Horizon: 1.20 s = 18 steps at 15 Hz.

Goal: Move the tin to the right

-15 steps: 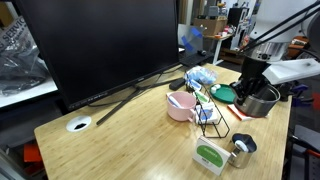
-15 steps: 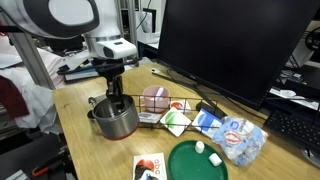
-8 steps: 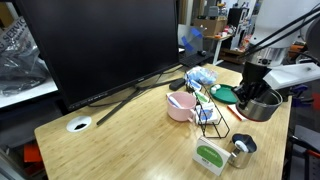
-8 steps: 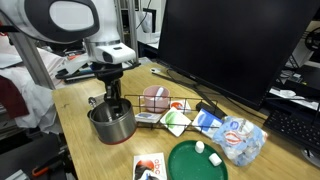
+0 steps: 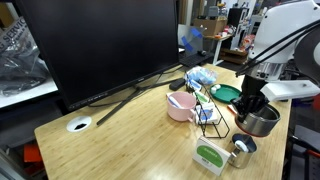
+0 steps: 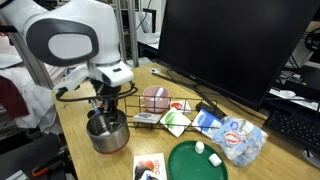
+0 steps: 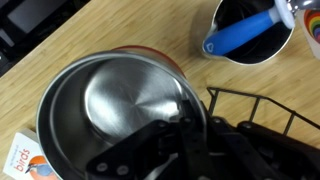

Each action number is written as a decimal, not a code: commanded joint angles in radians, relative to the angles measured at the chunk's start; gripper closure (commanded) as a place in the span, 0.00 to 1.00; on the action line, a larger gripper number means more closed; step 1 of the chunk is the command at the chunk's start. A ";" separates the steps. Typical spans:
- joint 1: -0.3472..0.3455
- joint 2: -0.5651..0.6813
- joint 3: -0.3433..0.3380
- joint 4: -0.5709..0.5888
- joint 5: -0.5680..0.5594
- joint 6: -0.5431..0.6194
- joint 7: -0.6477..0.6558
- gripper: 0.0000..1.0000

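The tin is a shiny silver steel pot with straight sides. It shows in both exterior views (image 5: 259, 123) (image 6: 107, 132) and fills the left of the wrist view (image 7: 105, 105). My gripper (image 5: 251, 103) (image 6: 101, 112) comes down from above and is shut on the tin's rim, one finger inside (image 7: 175, 125). The tin sits low over the wooden table (image 5: 120, 140), near its edge. I cannot tell whether it touches the table.
A pink bowl (image 5: 181, 104) (image 6: 154, 98), a black wire rack (image 5: 210, 118) (image 7: 262, 108), a green plate (image 6: 196, 163), a small metal cup (image 5: 243, 148), small cards and a large monitor (image 5: 95, 45) share the table. A cup holding a blue utensil (image 7: 245, 35) shows in the wrist view.
My gripper has lowered the tin toward the table.
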 commanded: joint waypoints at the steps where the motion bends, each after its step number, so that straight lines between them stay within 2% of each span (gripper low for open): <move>1: 0.011 0.029 -0.035 -0.019 0.120 0.070 -0.099 0.98; 6: 0.003 0.070 -0.064 -0.030 0.228 0.095 -0.201 0.98; 9: -0.005 0.089 -0.065 -0.030 0.183 0.120 -0.160 0.98; 14: -0.022 0.129 -0.071 -0.030 -0.012 0.136 0.002 0.98; 18: -0.015 0.137 -0.084 -0.030 -0.039 0.130 0.034 0.98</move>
